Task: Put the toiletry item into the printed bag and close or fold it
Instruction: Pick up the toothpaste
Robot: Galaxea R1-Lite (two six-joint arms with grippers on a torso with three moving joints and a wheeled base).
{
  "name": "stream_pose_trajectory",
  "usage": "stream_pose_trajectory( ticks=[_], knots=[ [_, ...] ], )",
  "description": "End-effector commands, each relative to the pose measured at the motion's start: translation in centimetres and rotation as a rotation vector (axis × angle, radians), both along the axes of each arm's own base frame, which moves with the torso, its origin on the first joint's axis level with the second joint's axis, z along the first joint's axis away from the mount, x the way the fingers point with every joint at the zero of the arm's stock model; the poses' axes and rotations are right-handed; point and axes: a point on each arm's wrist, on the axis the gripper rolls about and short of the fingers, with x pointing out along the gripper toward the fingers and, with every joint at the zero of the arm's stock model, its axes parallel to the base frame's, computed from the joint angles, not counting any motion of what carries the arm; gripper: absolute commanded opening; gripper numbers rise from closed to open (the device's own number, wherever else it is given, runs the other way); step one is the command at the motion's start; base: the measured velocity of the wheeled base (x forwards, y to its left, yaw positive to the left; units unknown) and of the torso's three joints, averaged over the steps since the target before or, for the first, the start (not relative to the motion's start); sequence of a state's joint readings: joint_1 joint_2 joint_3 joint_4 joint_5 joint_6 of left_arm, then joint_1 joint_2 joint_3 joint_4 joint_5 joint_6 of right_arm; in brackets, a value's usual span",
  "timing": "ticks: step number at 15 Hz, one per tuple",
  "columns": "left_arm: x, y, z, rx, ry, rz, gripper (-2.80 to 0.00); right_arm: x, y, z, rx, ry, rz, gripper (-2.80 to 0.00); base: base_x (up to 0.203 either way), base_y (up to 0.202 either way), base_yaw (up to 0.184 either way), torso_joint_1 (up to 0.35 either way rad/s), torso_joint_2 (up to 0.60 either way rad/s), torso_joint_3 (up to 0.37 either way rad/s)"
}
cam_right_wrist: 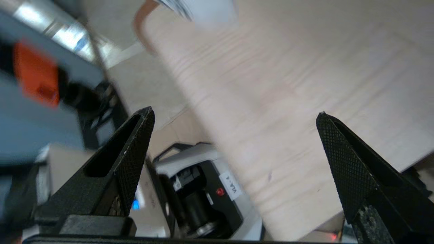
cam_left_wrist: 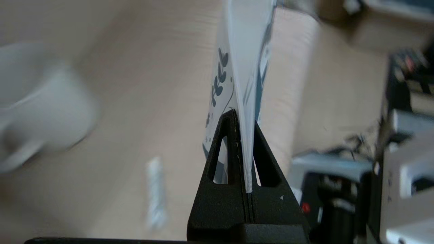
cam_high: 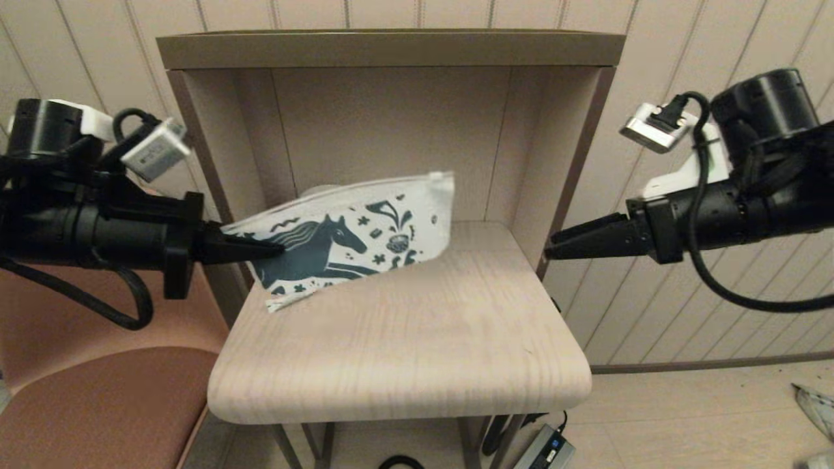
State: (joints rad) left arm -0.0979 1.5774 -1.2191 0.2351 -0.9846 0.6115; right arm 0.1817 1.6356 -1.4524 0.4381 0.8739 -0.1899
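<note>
The left gripper (cam_high: pixel 277 249) pinches the printed bag (cam_high: pixel 352 238) at frame centre, lifting it; the right gripper (cam_high: pixel 554 249), at right, is spread apart.

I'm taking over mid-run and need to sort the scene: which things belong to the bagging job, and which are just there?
Job:
printed bag, pinched and lifted by the left gripper
small white tube, blurred, lying on the table
right gripper, open, off the table's edge

Just there:
white mug
brown chair
</note>
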Motion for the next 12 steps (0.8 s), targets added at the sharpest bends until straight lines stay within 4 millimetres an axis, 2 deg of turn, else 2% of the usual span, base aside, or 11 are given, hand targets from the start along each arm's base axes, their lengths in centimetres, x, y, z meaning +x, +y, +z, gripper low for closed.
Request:
stream_pose_trajectory(
  ticks=[1,2,4,7,9,12],
  knots=[
    [-1.4,2.4,1.7,-0.022,-0.036,0.091,-2.80,2.2,2.8,-0.5,0.011,0.062,-0.083,0.00,0.000,0.000,0.000,0.000,0.00,0.000],
    [-1.7,2.8,1.8,-0.026,-0.036,0.104,-2.80,2.8,4.1,-0.4,0.017,0.055,-0.130,0.00,0.000,0.000,0.000,0.000,0.00,0.000],
    [-3.2,3.1,2.6,-0.032,-0.050,0.122,-2.80,3.4,8.9,-1.0,0.001,0.037,-0.179,0.00,0.000,0.000,0.000,0.000,0.00,0.000],
    [-5.4,3.1,3.8,-0.075,-0.026,0.155,-2.80,4.6,15.3,-2.8,-0.029,0.038,-0.197,0.00,0.000,0.000,0.000,0.000,0.00,0.000],
    [-6.7,3.1,4.2,-0.079,-0.043,0.162,-2.80,5.3,18.6,-4.6,-0.060,0.041,-0.194,0.00,0.000,0.000,0.000,0.000,0.00,0.000],
    [-7.3,3.0,4.3,-0.080,-0.044,0.164,-2.80,6.5,22.7,-7.5,-0.106,0.029,-0.214,0.00,0.000,0.000,0.000,0.000,0.00,0.000]
  ],
)
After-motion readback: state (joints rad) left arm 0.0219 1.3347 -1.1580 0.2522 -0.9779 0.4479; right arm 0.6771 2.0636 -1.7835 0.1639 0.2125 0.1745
